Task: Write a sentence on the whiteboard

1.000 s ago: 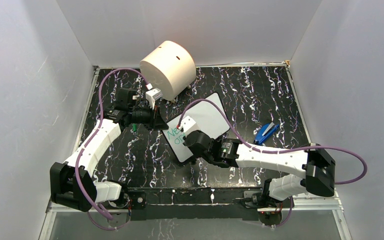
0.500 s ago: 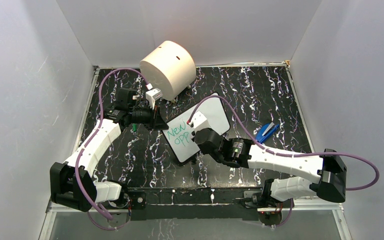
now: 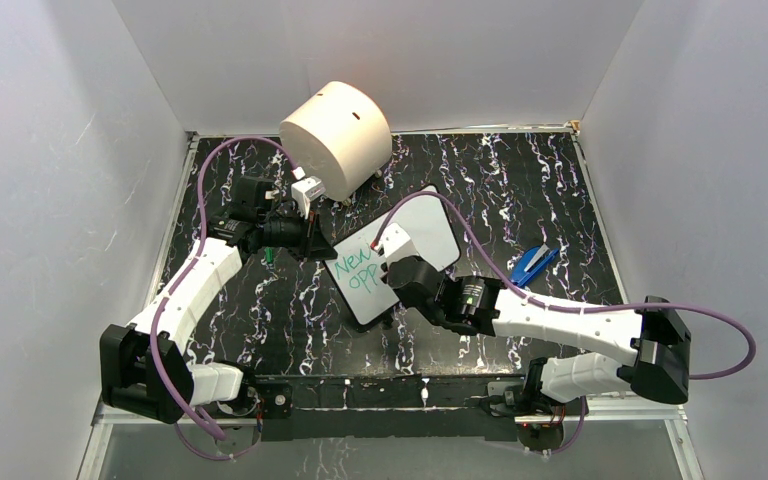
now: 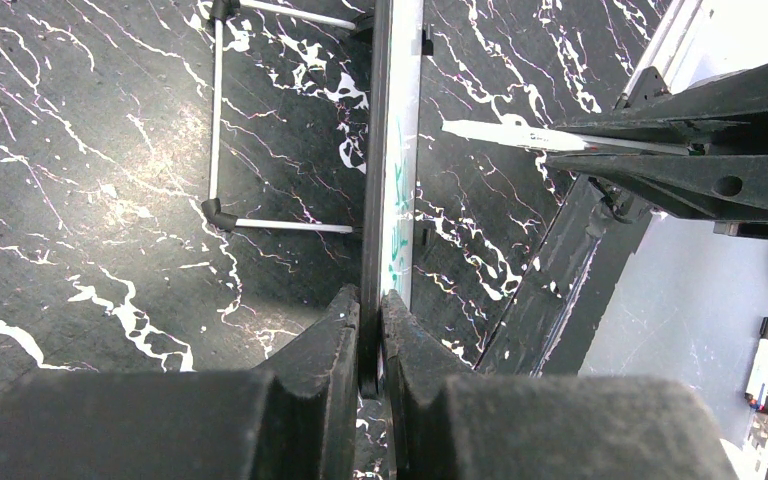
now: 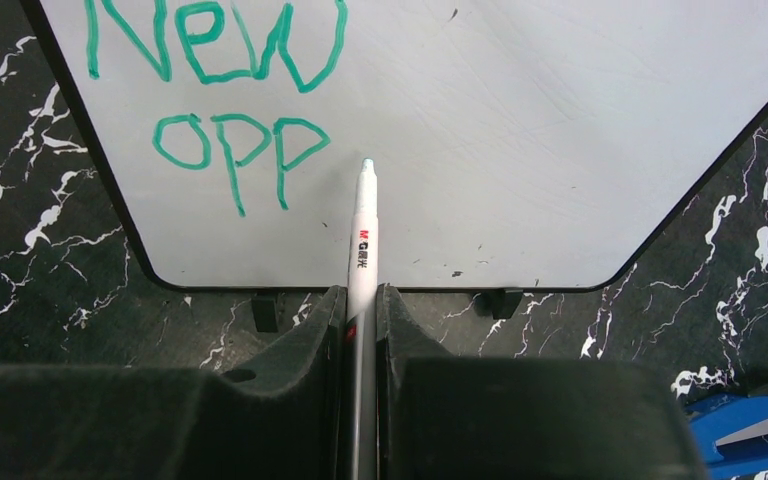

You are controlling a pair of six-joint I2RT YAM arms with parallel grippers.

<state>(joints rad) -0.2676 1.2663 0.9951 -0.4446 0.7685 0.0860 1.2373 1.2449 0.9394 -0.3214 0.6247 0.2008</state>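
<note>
Green marker lettering – the sentence so far reads "New" on one line and "opp" on the line below, slanted, at the board's left end as the right wrist camera sees it.

Item: whiteboard. White face, thin black rim, rounded corners. It sits near the middle of the table, set on a diagonal between the two arms and raised on a thin wire stand with small black feet.

Item: left gripper. Fingers pressed together on the whiteboard's rim, pinching the board edge-on at its left end.

Item: right gripper. Fingers pinching a white-barrelled marker that runs straight out between them. The tip points at the board face just right of "opp"; the left wrist view shows a narrow gap between tip and board.

Item: cream cylinder. Large drum lying tilted at the back of the table, just behind the left gripper – a small dark slot shows on its flat face. Contents cannot be made out.

Item: blue item, shaped like a stapler. It lies flat on the table to the right of the whiteboard, apart from it.

Surface: black with white marbled veining, enclosed by plain white walls.
</note>
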